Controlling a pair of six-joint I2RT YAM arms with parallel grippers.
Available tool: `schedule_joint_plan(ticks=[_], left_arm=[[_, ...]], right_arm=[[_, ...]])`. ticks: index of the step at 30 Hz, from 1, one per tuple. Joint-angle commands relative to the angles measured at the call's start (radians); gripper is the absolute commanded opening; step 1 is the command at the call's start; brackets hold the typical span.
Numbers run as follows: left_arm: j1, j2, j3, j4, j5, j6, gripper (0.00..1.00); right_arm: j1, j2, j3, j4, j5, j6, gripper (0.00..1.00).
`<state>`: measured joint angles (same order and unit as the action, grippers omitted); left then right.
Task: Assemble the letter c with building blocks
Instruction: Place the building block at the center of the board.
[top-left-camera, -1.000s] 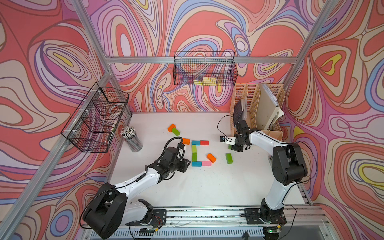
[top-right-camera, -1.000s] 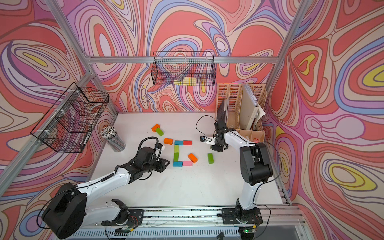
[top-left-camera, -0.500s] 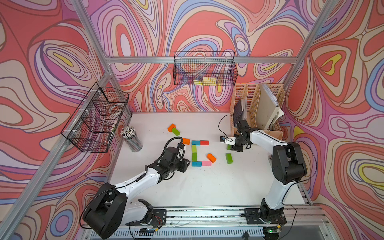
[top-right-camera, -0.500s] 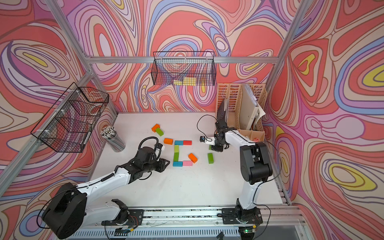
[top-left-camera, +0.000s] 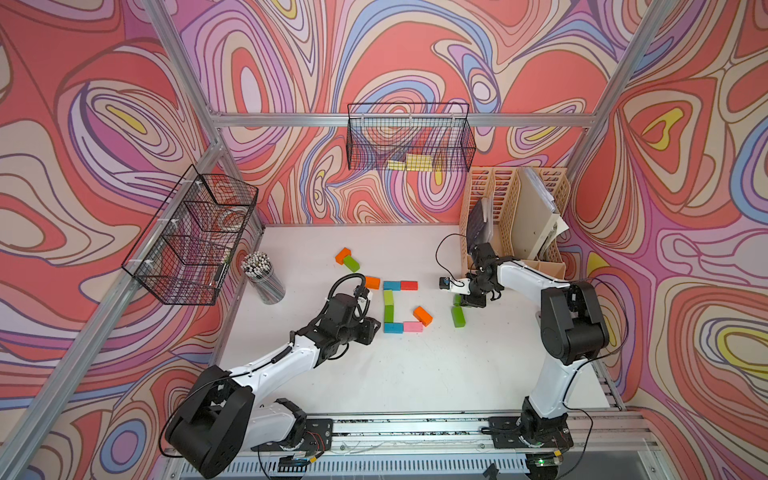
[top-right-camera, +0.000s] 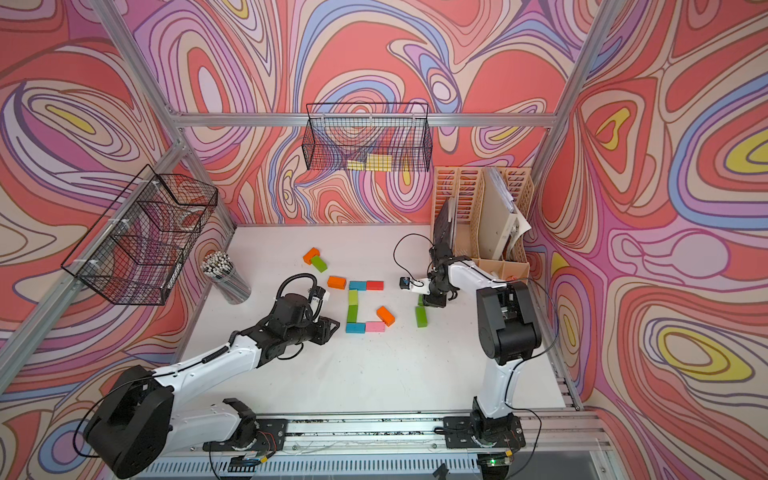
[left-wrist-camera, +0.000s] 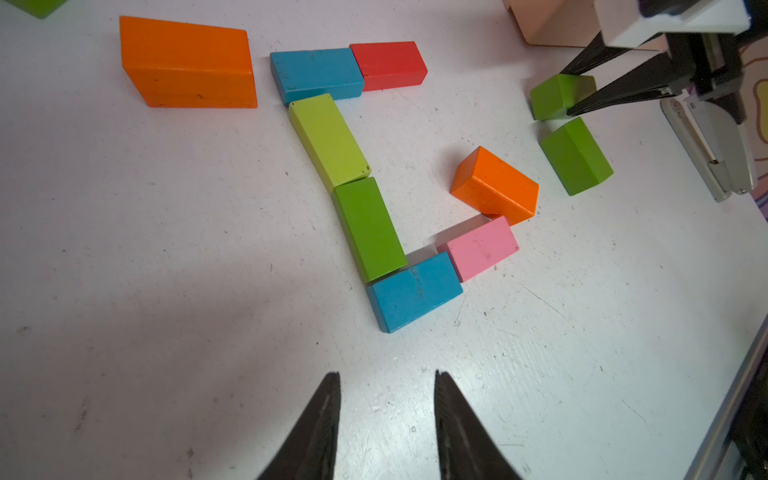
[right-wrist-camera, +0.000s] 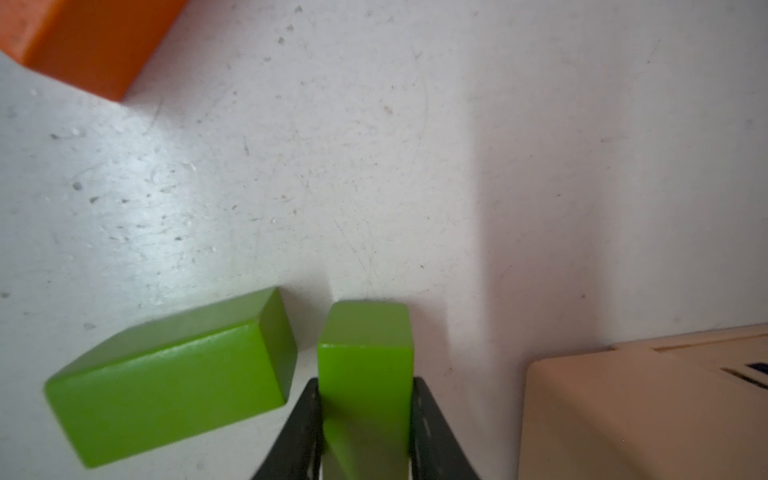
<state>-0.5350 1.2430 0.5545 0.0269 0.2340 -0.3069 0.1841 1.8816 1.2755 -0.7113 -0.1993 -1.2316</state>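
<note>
Building blocks lie in a C shape in both top views: blue (top-left-camera: 391, 285) and red (top-left-camera: 409, 285) along the far side, light green (top-left-camera: 388, 297) and green (top-left-camera: 389, 313) down the left, blue (top-left-camera: 393, 328) and pink (top-left-camera: 412, 326) along the near side. An orange block (top-left-camera: 422, 316) lies askew against the pink one. My right gripper (right-wrist-camera: 365, 380) is shut on a green block (right-wrist-camera: 365, 332), low at the table, beside another green block (right-wrist-camera: 170, 374). Just left of the near blue block (left-wrist-camera: 415, 291), my left gripper (left-wrist-camera: 386, 374) hangs open and empty.
An orange block (top-left-camera: 371, 282) lies left of the C, and an orange and green pair (top-left-camera: 347, 259) sits farther back. A pen cup (top-left-camera: 264, 276) stands at the left, a file organiser (top-left-camera: 515, 216) at the back right. Wire baskets (top-left-camera: 195, 237) hang on the walls.
</note>
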Motion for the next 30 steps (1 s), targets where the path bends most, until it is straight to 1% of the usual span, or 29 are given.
schedule_joint_plan(ticks=[1, 7, 9, 12, 20, 21, 22, 25, 30], left_arm=[[0.007, -0.022, -0.008, -0.004, -0.012, 0.011, 0.40], [0.007, -0.024, -0.008, -0.004, -0.015, 0.013, 0.40], [0.007, -0.026, -0.009, -0.005, -0.018, 0.014, 0.40], [0.007, -0.029, -0.010, -0.006, -0.021, 0.014, 0.40], [0.007, -0.040, -0.011, -0.013, -0.027, 0.017, 0.40], [0.007, -0.043, -0.013, -0.013, -0.028, 0.017, 0.40], [0.007, -0.046, -0.013, -0.014, -0.029, 0.017, 0.40], [0.007, -0.051, -0.015, -0.016, -0.034, 0.019, 0.40], [0.007, -0.050, -0.015, -0.016, -0.036, 0.019, 0.40]], right_arm=[[-0.006, 0.017, 0.017, -0.015, -0.016, -0.010, 0.13], [-0.005, 0.021, 0.010, 0.001, 0.001, 0.002, 0.20], [-0.006, 0.019, 0.006, 0.015, 0.013, 0.017, 0.31], [-0.006, 0.017, 0.017, 0.025, 0.021, 0.054, 0.32], [-0.006, 0.003, 0.016, 0.026, 0.005, 0.066, 0.33], [-0.005, 0.004, 0.019, 0.022, 0.000, 0.070, 0.39], [-0.006, 0.005, 0.021, 0.020, -0.007, 0.075, 0.97], [-0.006, 0.007, 0.029, 0.029, 0.003, 0.112, 0.98], [-0.017, -0.031, 0.032, 0.004, 0.018, 0.106, 0.98]])
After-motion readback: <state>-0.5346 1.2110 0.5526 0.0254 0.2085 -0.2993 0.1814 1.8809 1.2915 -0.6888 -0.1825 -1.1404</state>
